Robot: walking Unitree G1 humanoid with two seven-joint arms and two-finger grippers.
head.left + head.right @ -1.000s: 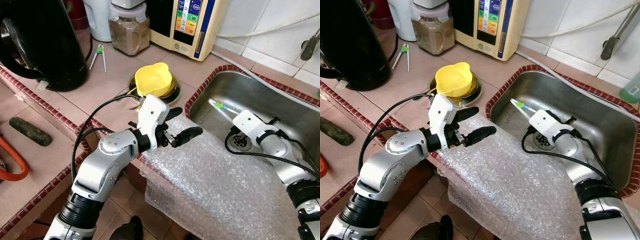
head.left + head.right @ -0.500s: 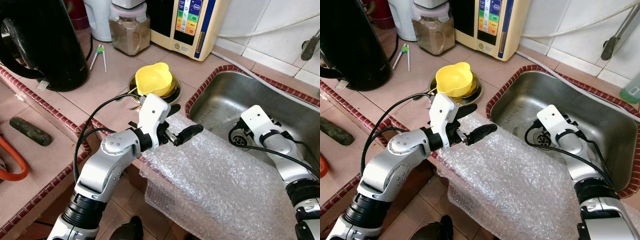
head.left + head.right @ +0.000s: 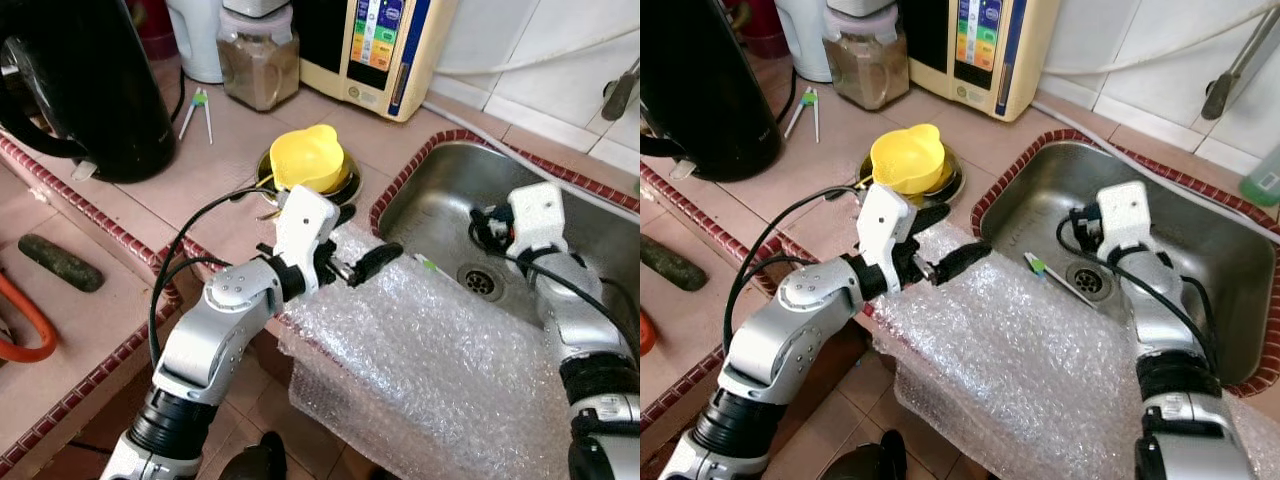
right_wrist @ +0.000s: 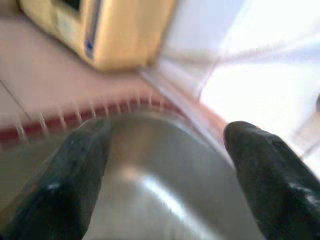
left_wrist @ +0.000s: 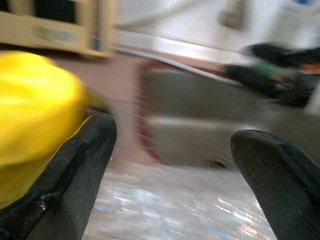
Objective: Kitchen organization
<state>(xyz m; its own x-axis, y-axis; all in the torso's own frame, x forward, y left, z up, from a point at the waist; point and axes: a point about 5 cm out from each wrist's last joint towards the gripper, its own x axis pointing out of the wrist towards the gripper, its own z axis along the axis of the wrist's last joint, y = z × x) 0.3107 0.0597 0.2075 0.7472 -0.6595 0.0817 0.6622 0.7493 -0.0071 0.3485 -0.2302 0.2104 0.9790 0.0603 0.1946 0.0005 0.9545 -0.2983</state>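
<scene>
Right gripper (image 4: 165, 165) has lifted clear, fingers spread and empty; pair of chopsticks now lies released beside the drain (image 3: 1085, 281). Left gripper (image 5: 175, 175) (also spread) hovers over bubble wrap (image 3: 430, 350).

Black kettle (image 3: 80, 85) cut off, top-left.
</scene>
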